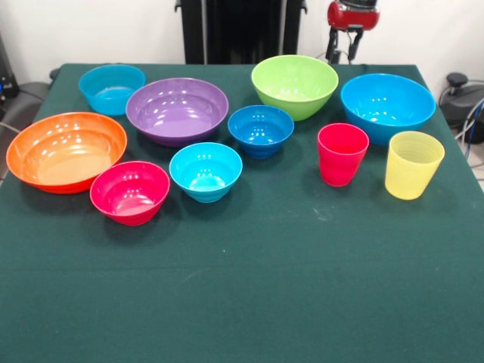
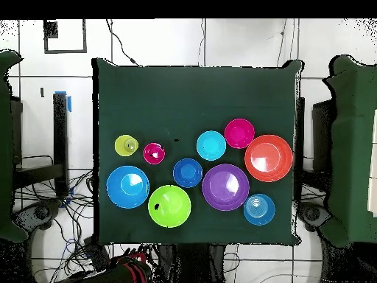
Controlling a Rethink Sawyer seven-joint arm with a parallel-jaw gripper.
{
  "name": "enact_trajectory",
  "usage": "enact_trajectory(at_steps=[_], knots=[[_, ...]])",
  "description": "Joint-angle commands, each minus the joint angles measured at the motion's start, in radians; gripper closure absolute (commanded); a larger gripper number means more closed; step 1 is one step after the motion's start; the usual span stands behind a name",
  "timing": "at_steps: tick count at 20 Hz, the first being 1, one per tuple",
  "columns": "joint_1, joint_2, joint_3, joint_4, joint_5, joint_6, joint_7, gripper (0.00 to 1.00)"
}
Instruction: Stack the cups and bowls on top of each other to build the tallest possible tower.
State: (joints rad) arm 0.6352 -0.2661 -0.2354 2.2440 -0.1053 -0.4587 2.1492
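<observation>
Bowls, left to right: you see orange (image 1: 66, 151), pink-red (image 1: 129, 191), pale blue (image 1: 112, 88), purple (image 1: 177, 110), cyan (image 1: 205, 171), dark blue (image 1: 261, 130), lime green (image 1: 295, 85), bright blue (image 1: 387, 106), all apart on the surface (image 1: 242, 287).
Cups: red (image 1: 342, 154), yellow (image 1: 413, 164), upright.
Gripper (image 1: 344, 47): drawn back above the lime green bowl's right; open and empty.
Tower: none yet.

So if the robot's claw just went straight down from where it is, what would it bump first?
Probably nothing on the table: it is past the far edge, between the lime green bowl and the big blue bowl. The gripper hangs there pointing down; depth is hard to judge.
</observation>
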Motion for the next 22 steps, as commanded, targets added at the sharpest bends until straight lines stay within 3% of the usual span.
enact_trajectory(at_steps=[1, 22], knots=[[-0.003, 0.044, 0.056, -0.066, -0.016, 0.051, 0.077, 0.00], [-0.004, 0.111, 0.032, -0.107, -0.020, 0.017, 0.068, 0.00]])
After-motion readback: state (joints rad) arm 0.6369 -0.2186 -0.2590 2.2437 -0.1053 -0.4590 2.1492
